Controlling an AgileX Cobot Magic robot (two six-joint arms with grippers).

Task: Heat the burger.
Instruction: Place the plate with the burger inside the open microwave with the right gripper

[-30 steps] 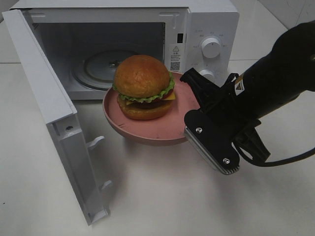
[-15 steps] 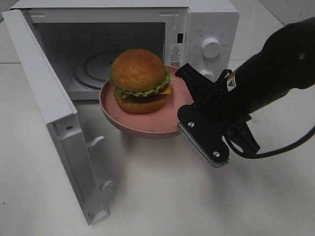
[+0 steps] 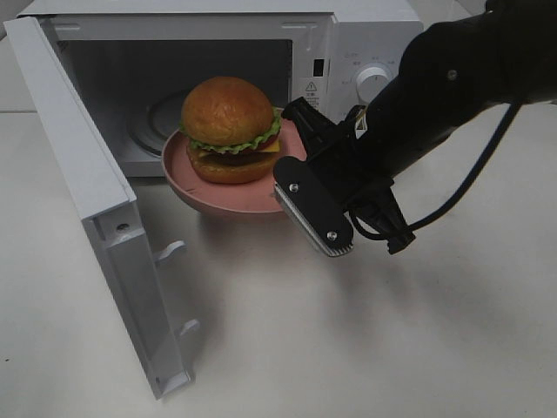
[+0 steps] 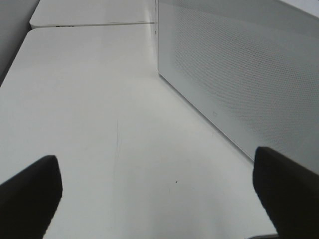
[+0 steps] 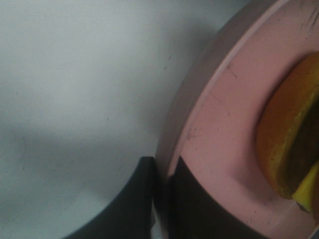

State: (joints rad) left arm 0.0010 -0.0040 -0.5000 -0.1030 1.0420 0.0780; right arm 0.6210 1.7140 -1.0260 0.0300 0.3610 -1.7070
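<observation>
The burger (image 3: 228, 126), with a golden bun, green lettuce and a dark patty, sits on a round pink plate (image 3: 218, 198). My right gripper (image 3: 289, 164) is shut on the plate's right rim and holds it in the air just in front of the open microwave (image 3: 370, 48) cavity. In the right wrist view the dark fingers (image 5: 139, 199) pinch the pink plate's rim (image 5: 219, 149), with the burger's bun edge (image 5: 286, 144) beside them. My left gripper (image 4: 159, 199) stands open above bare table, outside the exterior high view.
The microwave door (image 3: 78, 174) swings out to the left toward the front. A glass turntable (image 3: 161, 122) lies inside the cavity. The door's perforated outer panel (image 4: 239, 74) stands close beside the left gripper. White table (image 3: 287, 348) spreads in front.
My right gripper has carried the plate with the burger leftward and farther back, closer to the microwave opening. The left gripper has stayed open.
</observation>
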